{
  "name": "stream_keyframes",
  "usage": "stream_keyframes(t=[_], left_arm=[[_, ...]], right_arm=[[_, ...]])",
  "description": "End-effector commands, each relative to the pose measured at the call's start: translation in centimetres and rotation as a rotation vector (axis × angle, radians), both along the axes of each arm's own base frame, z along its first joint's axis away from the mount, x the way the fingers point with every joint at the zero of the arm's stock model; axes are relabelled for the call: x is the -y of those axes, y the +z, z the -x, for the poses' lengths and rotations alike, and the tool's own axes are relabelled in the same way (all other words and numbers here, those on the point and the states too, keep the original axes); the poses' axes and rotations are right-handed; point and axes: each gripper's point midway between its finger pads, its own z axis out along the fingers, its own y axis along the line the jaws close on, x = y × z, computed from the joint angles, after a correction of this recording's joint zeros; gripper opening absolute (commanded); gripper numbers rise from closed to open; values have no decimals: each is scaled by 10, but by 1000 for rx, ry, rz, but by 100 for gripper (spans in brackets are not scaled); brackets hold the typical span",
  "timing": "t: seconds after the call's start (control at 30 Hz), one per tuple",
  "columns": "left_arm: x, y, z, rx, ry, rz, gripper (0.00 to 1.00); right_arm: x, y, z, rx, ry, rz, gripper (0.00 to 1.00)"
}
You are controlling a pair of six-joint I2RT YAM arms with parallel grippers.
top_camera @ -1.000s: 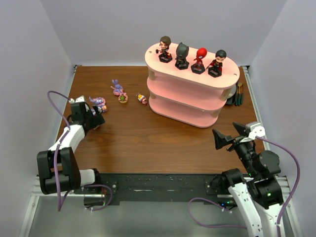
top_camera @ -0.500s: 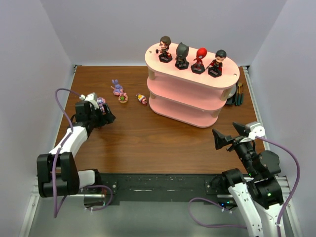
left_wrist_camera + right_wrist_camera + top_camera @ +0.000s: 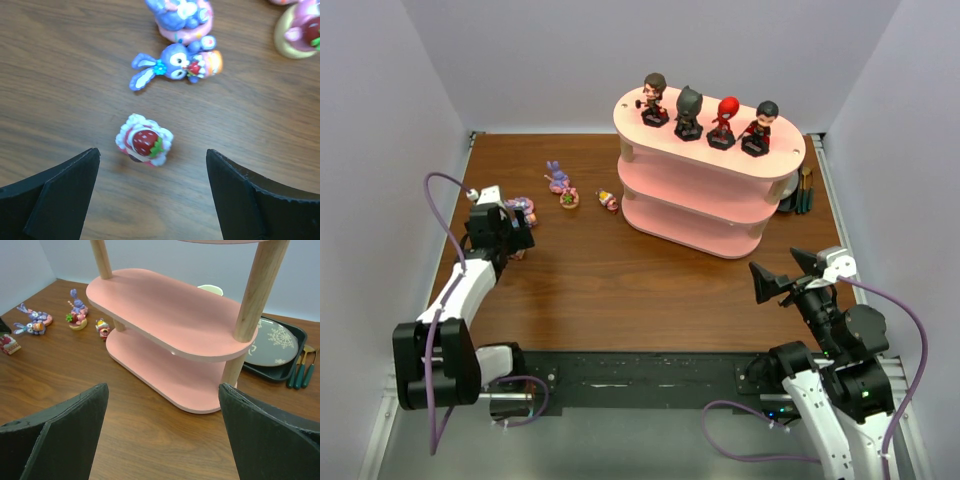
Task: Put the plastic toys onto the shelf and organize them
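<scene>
1. Left wrist: strawberry-topped toy (image 3: 144, 145) is framed on the surface (image 3: 60, 75) between wide-open, empty left fingers (image 3: 60, 195).
2. Long-eared blue toy (image 3: 172, 65) is laid flat, ears leftward.
3. Right fingers (image 3: 60, 430) are held wide, empty, before the shelf (image 3: 165, 315).

Overhead looks down; low wrist views share toys (image 3: 175, 62).

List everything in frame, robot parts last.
shelf: 1, pink boards, cream top, table's far right
big-headed figurines: 4, black bases, row on top board
long-eared creatures: 3, purple-blue, table left of shelf
tiny toys: 3, red/pink/green, same patch of table
plate: 1, grey, in dark tray by shelf's right end
utensils: a few, teal handles, beside tray
pale cup: 1, behind shelf, mostly hidden
table: 1, brown wood
left end effector: 1, black, open over one tiny toy
right end effector: 1, black, open, near right, empty
</scene>
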Motion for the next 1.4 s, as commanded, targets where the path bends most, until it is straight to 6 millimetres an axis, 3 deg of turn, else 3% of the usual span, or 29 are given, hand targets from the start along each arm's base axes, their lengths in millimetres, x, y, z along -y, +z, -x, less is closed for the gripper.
stream_keyframes(t=[0.0, 0.13, 0.2, 0.27, 0.4, 0.57, 0.6, 0.77, 0.8, 0.9, 1.0, 1.2, 1.3, 1.37], left_arm=[[-16, 7, -23, 37, -11, -47, 92], [-16, 5, -33, 67, -43, -55, 89], [-14, -2, -34, 55, -57, -47, 81], [-11, -5, -35, 47, -71, -33, 79], [-7, -12, -34, 27, -89, -15, 54], [-2, -22, -29, -11, -93, 20, 49], [-1, -21, -29, -13, -94, 22, 42], [12, -23, -23, -31, -120, 53, 32], [15, -20, -23, -26, -124, 46, 26], [28, -16, -22, -30, -153, 11, 12], [55, -9, -20, -27, -215, -16, 2], [92, -7, -14, 2, -288, 65, 3], [136, -14, -6, -14, -353, 105, 4], [149, -27, 6, -34, -307, 160, 3]], right_arm=[[-3, 4, -2, 16, 14, -2, 95], [-4, 3, -2, 14, 22, 0, 95], [-4, 4, -1, 19, 22, -1, 95], [-5, 4, -1, 19, 25, -1, 95], [-5, 5, 0, 23, 26, -1, 95], [-5, 4, 0, 23, 28, -1, 95], [-5, 5, 0, 24, 28, -2, 95], [-4, 5, 0, 28, 25, -1, 95], [-4, 5, 0, 28, 22, -2, 95], [-4, 5, -1, 27, 23, 0, 95], [-4, 4, -1, 25, 23, -1, 95], [-5, 4, -1, 25, 23, 0, 95], [-5, 4, -1, 23, 25, 1, 95], [-5, 3, -2, 18, 23, 2, 94]])
